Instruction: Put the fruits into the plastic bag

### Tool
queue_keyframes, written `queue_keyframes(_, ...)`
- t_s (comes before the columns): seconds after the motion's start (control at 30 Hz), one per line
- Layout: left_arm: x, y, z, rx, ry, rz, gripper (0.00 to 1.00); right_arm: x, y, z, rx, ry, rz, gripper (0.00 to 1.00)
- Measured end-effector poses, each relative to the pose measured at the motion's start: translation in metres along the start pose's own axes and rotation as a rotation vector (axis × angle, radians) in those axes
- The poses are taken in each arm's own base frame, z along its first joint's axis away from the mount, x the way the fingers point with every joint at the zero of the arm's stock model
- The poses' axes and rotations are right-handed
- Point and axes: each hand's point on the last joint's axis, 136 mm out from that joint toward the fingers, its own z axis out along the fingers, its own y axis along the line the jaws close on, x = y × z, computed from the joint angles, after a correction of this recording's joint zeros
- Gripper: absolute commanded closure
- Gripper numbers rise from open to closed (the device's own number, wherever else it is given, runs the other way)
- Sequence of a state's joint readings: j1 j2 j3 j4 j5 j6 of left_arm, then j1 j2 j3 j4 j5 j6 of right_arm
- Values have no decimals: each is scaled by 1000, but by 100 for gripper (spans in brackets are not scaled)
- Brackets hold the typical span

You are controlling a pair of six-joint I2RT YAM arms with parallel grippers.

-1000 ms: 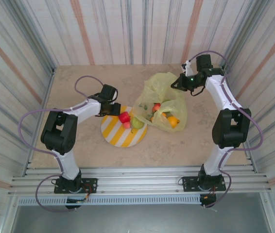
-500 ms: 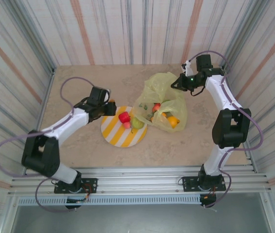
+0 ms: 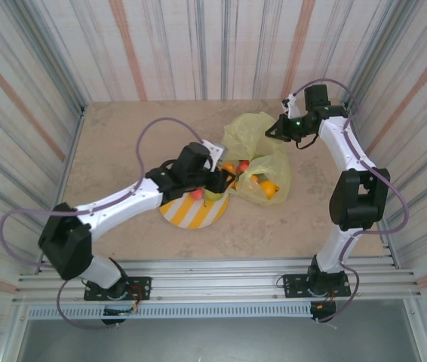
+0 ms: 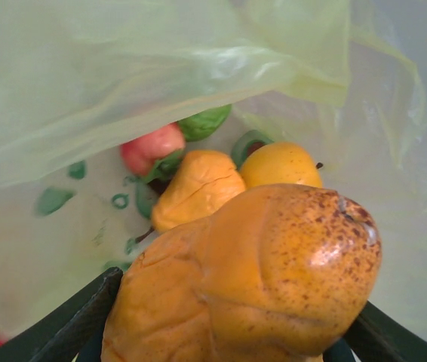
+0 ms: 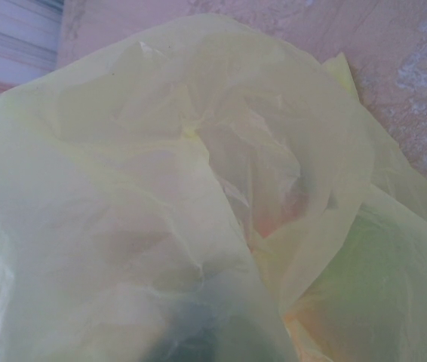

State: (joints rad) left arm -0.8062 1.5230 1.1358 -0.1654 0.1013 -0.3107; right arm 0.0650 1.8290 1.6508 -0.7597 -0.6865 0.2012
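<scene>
Fruit (image 4: 274, 271) is sitting grasped by left end effector (image 3: 223, 176) at plastic bag (image 3: 250, 130) mouth, ready for drop; right end effector (image 3: 274, 133) is pinching bag rim open.

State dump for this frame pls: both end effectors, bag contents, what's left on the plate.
left end effector: closed on a speckled orange fruit, at the plastic bag mouth
right end effector: shut on the bag's upper edge, holding it up
inside bag: pink-red fruit, creased orange fruit, yellow fruit
striped plate: red fruit and green fruit on it
task status: not done, held fruit not yet released
</scene>
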Motion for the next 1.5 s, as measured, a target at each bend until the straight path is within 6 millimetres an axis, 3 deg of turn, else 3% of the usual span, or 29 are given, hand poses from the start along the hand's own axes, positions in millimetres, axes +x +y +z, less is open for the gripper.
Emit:
queue_keyframes(0.5, -32, -7, 94, 13, 17, 50, 34, 0, 1, 0, -1, 1, -1, 100)
queue_keyframes(0.8, -33, -5, 143, 5, 28, 43, 32, 0, 1, 1, -1, 2, -2, 100)
queue_keyframes(0.97, -32, -6, 154, 8, 32, 43, 25, 0, 1, 0, -1, 1, -1, 100)
queue_keyframes(1.27, -28, -5, 153, 2, 54, 49, 18, 0, 1, 0, -1, 1, -1, 100)
queue_keyframes(1.5, -32, -8, 133, 1, 47, 65, 14, 0, 0, 0, 0, 0, 0, 100)
